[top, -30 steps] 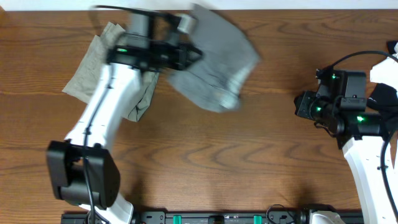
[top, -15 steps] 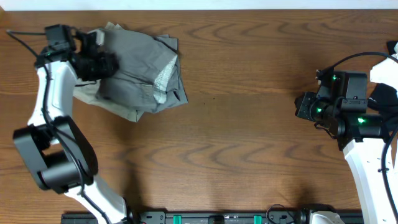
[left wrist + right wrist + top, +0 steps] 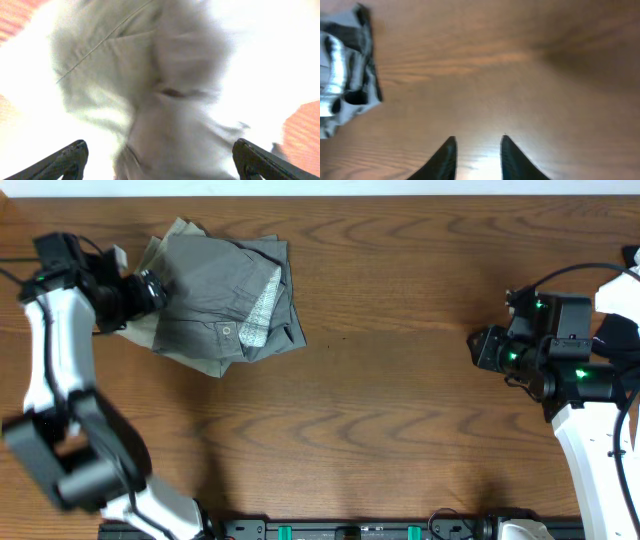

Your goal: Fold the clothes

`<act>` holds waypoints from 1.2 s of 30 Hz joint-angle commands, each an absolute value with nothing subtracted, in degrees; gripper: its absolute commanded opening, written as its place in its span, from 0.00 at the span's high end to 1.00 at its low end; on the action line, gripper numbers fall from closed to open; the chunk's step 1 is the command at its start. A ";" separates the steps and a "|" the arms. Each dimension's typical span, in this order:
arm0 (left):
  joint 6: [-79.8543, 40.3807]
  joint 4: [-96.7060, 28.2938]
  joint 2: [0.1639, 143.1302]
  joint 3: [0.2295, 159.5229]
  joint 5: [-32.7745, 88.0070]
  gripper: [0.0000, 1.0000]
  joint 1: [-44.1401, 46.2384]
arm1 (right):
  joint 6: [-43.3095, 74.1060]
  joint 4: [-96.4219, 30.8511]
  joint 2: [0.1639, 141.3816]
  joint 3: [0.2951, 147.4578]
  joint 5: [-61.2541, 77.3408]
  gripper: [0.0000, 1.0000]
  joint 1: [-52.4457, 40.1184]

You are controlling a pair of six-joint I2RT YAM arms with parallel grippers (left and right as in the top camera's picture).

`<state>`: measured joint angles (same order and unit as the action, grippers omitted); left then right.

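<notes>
Left end effector (image 3: 148, 288) pulled back leftward, fingers spread, at grey shorts (image 3: 225, 290) edge; shorts lie atop khaki garment (image 3: 172, 235). Right end effector (image 3: 476, 157) slightly parted, empty.

Overhead evenly lit, sharp, left wrist overexposed and blurred, right wrist soft with glare

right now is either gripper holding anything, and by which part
Nothing is held. The left gripper is open, facing the grey shorts; the right gripper is open over the table.
</notes>
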<state>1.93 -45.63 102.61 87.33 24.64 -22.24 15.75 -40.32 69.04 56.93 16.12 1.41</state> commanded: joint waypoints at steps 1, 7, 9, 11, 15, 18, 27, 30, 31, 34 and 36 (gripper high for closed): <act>3.46 -47.66 90.54 90.41 24.99 0.05 -19.07 | 10.37 -37.95 68.40 58.35 23.09 0.67 1.87; 5.54 -56.21 74.61 90.41 21.93 0.05 -8.73 | 0.56 -33.19 67.20 64.27 32.10 0.61 1.85; 5.50 -59.66 70.35 90.37 16.75 0.04 -4.23 | -1.98 -33.08 66.24 66.70 33.58 0.57 1.85; 4.21 -62.39 66.78 90.35 9.37 0.02 0.19 | -2.31 -33.04 64.69 68.97 33.58 0.50 1.85; -4.16 -66.52 62.46 90.35 -1.61 0.02 5.13 | -2.22 -32.99 61.65 70.02 33.47 0.01 1.85; -4.62 -68.42 60.93 90.32 -2.00 0.02 5.54 | -2.22 -33.80 59.75 70.02 33.52 0.01 1.85; -5.13 -67.13 60.62 90.35 -2.00 0.02 5.54 | -2.17 -35.79 58.04 70.02 36.51 0.01 1.80; -5.13 -67.13 60.60 90.35 -2.00 0.02 5.54 | -2.22 -35.81 58.04 70.02 38.13 0.01 1.80; -5.13 -67.13 60.60 90.35 -2.00 0.02 5.54 | -2.24 -35.92 58.04 70.02 37.63 0.01 1.80; -5.13 -67.16 60.60 90.35 -2.00 0.02 5.54 | -2.50 -37.65 58.06 70.02 36.95 0.01 1.89; -5.13 -67.20 60.60 90.35 -2.00 0.02 5.54 | -2.66 -37.28 57.93 70.02 34.83 0.01 2.15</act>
<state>-4.51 -67.11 60.64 90.37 -0.91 5.37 -1.30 -37.47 58.33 69.49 36.01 1.43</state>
